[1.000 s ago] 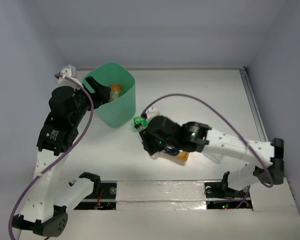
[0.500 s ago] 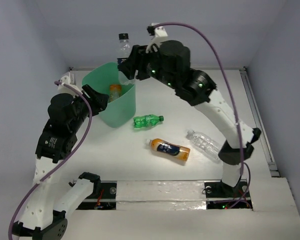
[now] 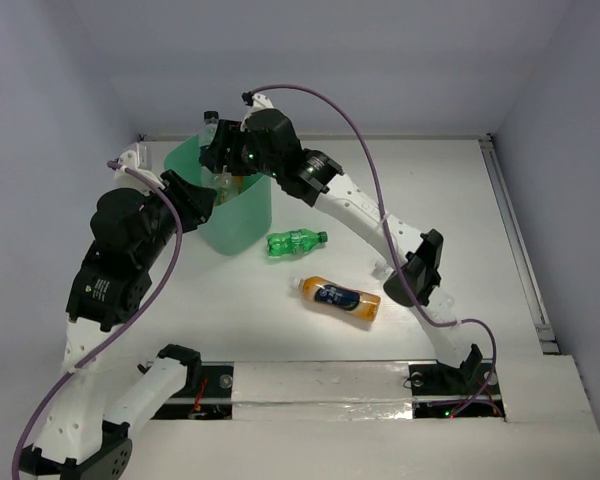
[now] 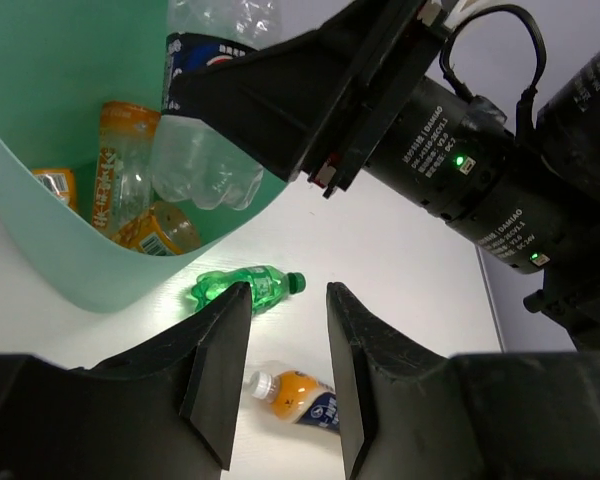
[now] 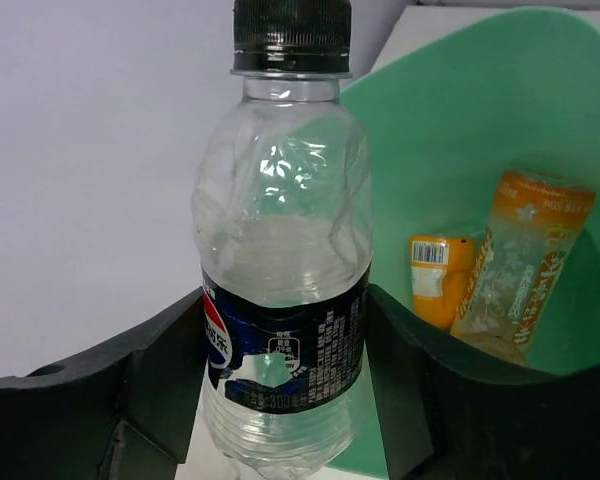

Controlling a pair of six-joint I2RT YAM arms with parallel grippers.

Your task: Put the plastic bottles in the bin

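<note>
Hanging over the bin at 10 o'clock, right gripper is clamping a clear bottle; left gripper is idling empty, jaws apart, green bottle and orange bottle lying at the bin's 5 o'clock.

Overhead view: even, diffuse, cool white light from above renders the white table bright and nearly washed out, with only soft, faint shadows beside the green bin and the green bottle, and the whole field sharp. Left wrist view: the left gripper, close to the lens, is underexposed to near black and slightly soft, while small green indicator lights glow on the right arm. Right wrist view: the clear bottle is in crisp focus, with bright glints on its crumpled plastic, and the bin's interior behind it is a little softer.
</note>
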